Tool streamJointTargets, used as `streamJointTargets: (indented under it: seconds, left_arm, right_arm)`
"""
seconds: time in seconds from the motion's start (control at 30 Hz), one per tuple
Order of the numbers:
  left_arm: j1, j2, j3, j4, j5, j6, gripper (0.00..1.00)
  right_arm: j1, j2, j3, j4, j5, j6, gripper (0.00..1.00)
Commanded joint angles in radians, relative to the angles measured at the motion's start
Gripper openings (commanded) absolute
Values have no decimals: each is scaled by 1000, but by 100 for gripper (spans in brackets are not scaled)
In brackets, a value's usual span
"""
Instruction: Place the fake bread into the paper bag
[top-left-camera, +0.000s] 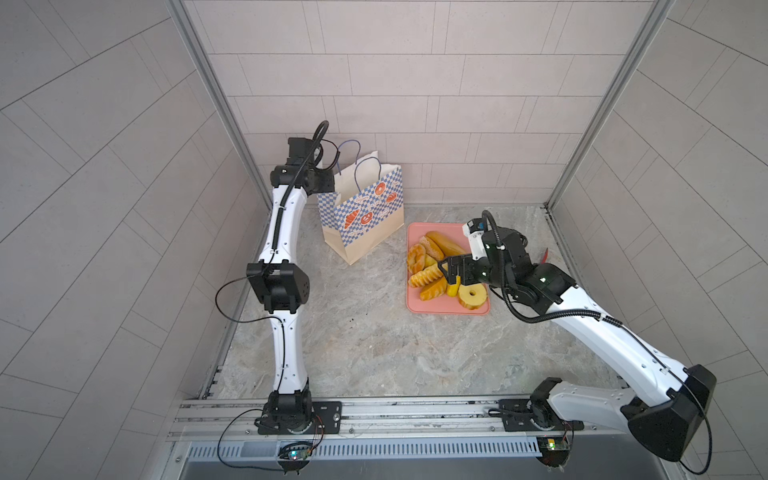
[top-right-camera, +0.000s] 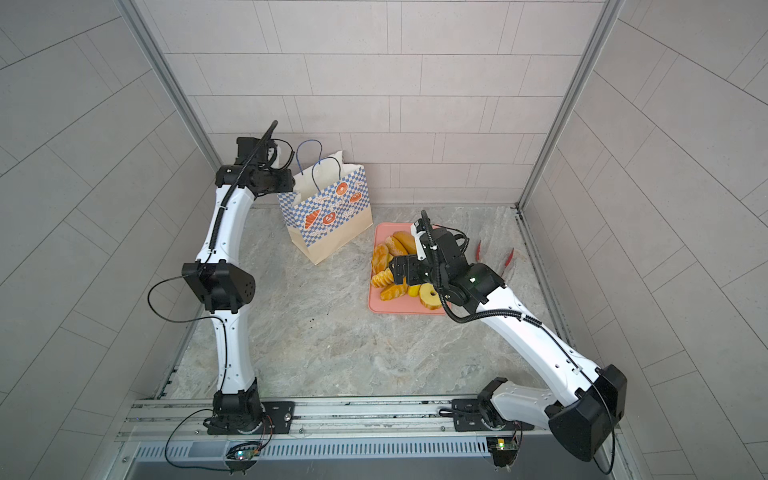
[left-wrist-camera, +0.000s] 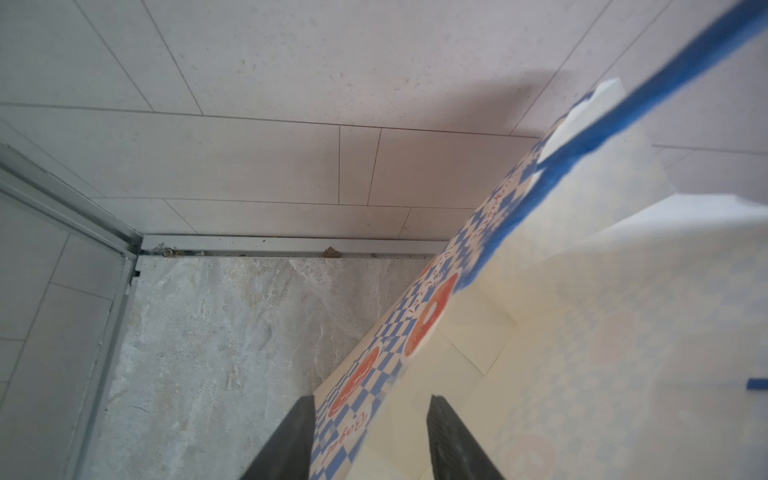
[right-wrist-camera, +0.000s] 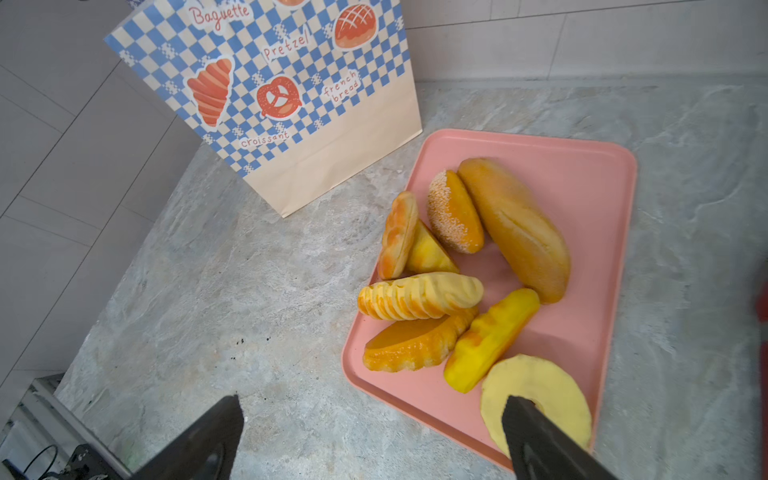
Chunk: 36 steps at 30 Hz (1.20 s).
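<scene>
A: What is on the left?

B: The left gripper is up at the rim of the paper bag, which stands upright near the back wall. In the left wrist view its jaws straddle the bag's checkered wall, one finger outside and one inside, with a gap still showing; I cannot tell whether they pinch the paper.

A: And further right?

B: The fake bread lies piled on the pink tray, just beside the bag on the stone table; none is in the bag that I can see. The right gripper hangs over the tray's near end, jaws spread wide and holding nothing. Red tongs lie past the tray.
</scene>
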Motion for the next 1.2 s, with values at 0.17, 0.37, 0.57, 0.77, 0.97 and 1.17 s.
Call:
streamJointTargets:
  seconds: [0.17, 0.37, 0.57, 0.77, 0.97, 1.17]
  left_arm:
    - [7, -21, 14, -36, 2, -26, 20]
    - [7, -88, -52, -85, 49, -86, 0]
    - [8, -262, -318, -30, 70, -151, 0]
    - [8, -449, -545, 27, 75, -220, 0]
    - [7, -606, -734, 58, 110, -272, 0]
    - [8, -769, -933, 101, 142, -347, 0]
  right_arm:
    - [-15, -69, 35, -121, 90, -37, 89]
    - [-16, -89, 32, -116, 89, -71, 56]
    - [-17, -118, 28, -138, 158, -48, 61]
    - [-17, -150, 37, -179, 226, -10, 78]
    - [-39, -159, 64, -212, 138, -50, 99]
    - [-178, -160, 24, -177, -79, -6, 99]
